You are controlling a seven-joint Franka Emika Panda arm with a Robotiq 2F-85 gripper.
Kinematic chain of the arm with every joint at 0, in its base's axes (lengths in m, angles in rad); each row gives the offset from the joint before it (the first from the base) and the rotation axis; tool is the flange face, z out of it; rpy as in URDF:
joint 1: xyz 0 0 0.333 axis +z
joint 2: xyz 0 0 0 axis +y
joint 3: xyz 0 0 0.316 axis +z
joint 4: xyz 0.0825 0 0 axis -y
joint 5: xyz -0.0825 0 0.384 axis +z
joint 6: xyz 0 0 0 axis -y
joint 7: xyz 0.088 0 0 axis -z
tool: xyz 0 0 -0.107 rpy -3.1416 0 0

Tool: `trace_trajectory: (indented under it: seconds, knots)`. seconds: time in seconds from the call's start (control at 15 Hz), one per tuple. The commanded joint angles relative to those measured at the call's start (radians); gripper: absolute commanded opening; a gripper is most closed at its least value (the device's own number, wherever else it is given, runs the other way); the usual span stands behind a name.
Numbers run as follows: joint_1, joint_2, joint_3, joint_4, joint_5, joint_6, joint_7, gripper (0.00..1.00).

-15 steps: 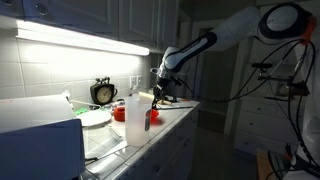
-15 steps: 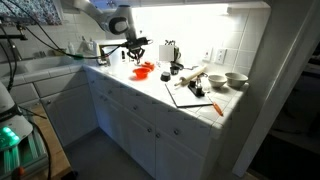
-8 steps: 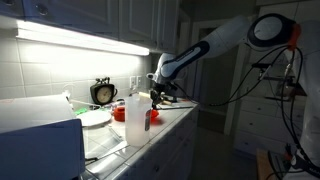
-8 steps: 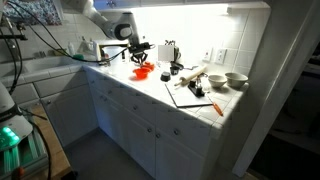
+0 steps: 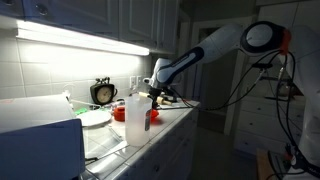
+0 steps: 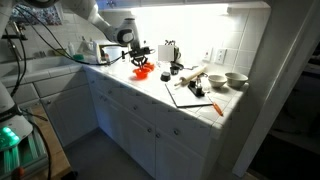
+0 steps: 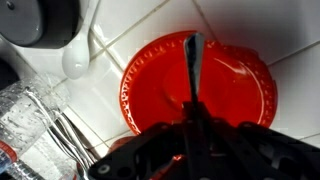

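utensil (image 7: 194, 75): thin, dark, straight; seen edge-on in the wrist view, so cannot tell if knife or spatula.
place of utensil: pinched in the gripper (image 7: 192, 122), pointing away from it over the middle of the red bowl (image 7: 245, 90); cannot tell whether the tip touches the bowl.
fingers: clenched tight on the near end of the utensil, no gap visible between them.
red bowl: round, with scalloped rim, lying flat on the white tiled counter (image 7: 275, 25); in an exterior view the red bowl (image 6: 143, 71) just under the gripper (image 6: 141, 62).
handling of utensil: judged light and stiff, narrow and probably smooth; likely to swing or slip between the pads if pushed sideways; best taken at the thicker handle end, flat sides against the pads.
handling of bowl: looks like thin plastic, light and glossy, so may slide on the tile under a push; best taken at the rim.
neighbours: white spoon (image 7: 76, 62) just beside the bowl rim; clear bottle (image 7: 22, 120) and thin metal wires (image 7: 62, 135) near; black round object (image 7: 45, 20) beyond the spoon.
exterior view: gripper (image 5: 153, 97) low over the counter, behind the tall clear bottle (image 5: 136, 118).
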Motion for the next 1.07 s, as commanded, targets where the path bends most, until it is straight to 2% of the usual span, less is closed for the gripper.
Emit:
trace_trajectory:
  seconds: [0.0,0.33,0.4,0.53,1.0]
  knots:
    - [-0.006,0.048,0.020,0.043,-0.043,0.004,0.047,0.02]
    - [-0.004,0.077,0.022,0.059,-0.057,0.001,0.067,0.02]
    - [-0.003,0.080,0.020,0.062,-0.062,0.000,0.073,0.32]
    - [-0.002,0.082,0.021,0.065,-0.065,0.001,0.083,0.37]
    - [-0.013,-0.010,0.049,0.009,-0.038,0.040,0.123,0.88]
